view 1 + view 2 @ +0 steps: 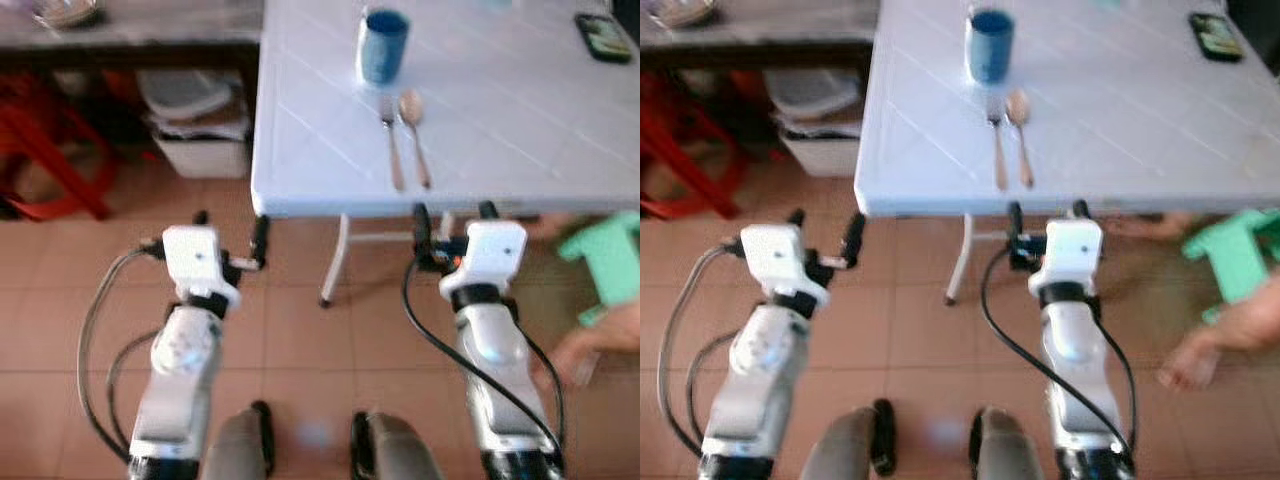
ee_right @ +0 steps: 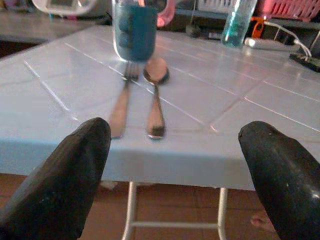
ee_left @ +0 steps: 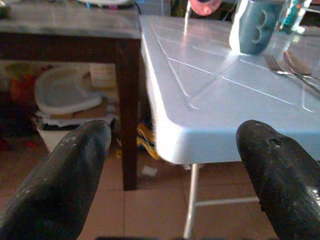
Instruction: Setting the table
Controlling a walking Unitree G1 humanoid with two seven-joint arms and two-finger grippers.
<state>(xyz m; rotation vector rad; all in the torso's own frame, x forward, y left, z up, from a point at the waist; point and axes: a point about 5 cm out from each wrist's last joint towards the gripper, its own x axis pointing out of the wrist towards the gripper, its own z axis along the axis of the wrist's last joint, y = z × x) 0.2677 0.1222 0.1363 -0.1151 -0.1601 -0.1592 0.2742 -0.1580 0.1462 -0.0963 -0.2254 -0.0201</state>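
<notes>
- White plastic worktop (image 1: 500, 130) is standing in front of the robot, on a brown tiled floor (image 1: 330, 350).
- On the worktop, a blue cup (image 1: 383, 44) is standing upright, a little way back from the near edge.
- A fork (image 1: 391, 140) and a spoon (image 1: 414, 132) are lying side by side just in front of the cup, with their handles pointing at the near edge. The fork is on the robot's left of the spoon.
- A dark phone (image 1: 604, 36) is lying far off on the right side of the worktop.
- The left gripper (image 1: 230, 240) is at about the height of the worktop, beside the worktop's left corner. Its fingers (image 3: 60, 185) are spread wide apart and holding nothing.
- The right gripper (image 1: 452, 222) is waiting just in front of the near edge, a little above the height of the worktop. Its fingers (image 2: 280, 180) are wide apart too, with nothing between them.
- A person's hand (image 1: 590, 345) is showing low on the right, near a green stool (image 1: 610, 255).
- A dark wooden table (image 1: 130, 30) is standing to the left, with white tubs (image 1: 195, 125) under it.
</notes>
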